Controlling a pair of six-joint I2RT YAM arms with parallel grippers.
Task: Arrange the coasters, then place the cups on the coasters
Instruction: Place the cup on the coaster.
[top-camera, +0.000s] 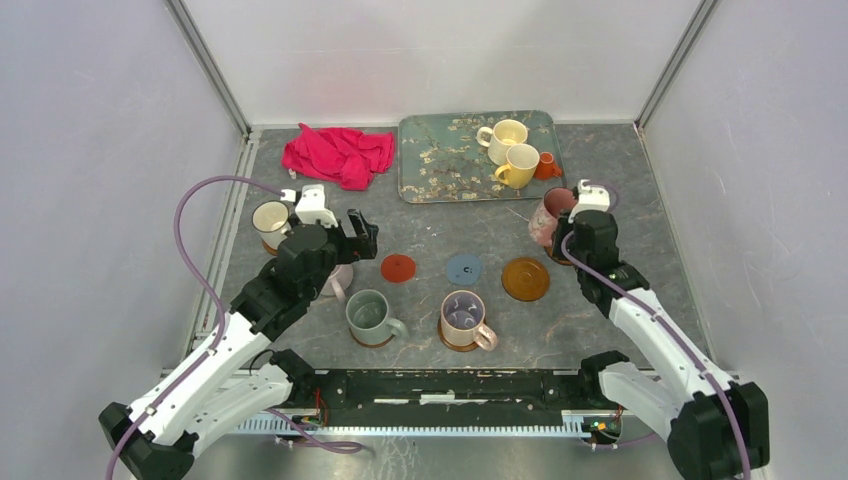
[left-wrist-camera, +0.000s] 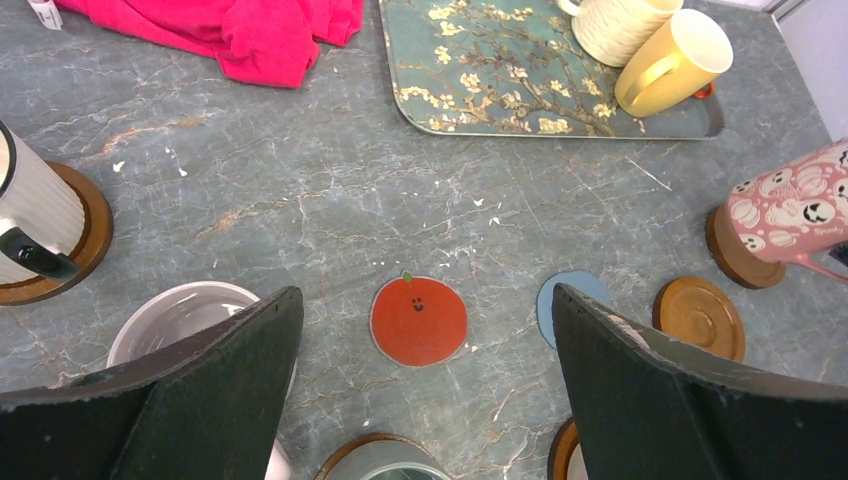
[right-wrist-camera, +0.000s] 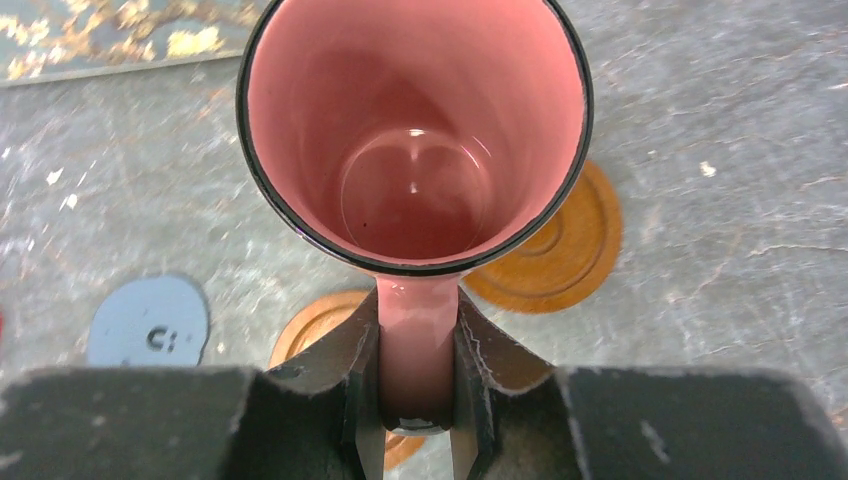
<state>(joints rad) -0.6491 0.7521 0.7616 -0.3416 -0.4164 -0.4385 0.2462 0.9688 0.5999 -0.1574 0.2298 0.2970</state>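
Gripping the glossy pink mug (right-wrist-camera: 415, 130) by its handle, right fingers (right-wrist-camera: 355, 385) pinch; left fingers (left-wrist-camera: 200, 390) gape wide.

Bright, even light — soft, short shadows on the tabletop (top-camera: 450, 228). The right fingers (right-wrist-camera: 345, 385) blur near the lens; small glare inside the pink cup (right-wrist-camera: 415, 190).

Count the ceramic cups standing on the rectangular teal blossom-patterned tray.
3: ribbed cream mug at the back, yellow mug before it, tiny orange cup at its right, partly hidden. No others show.
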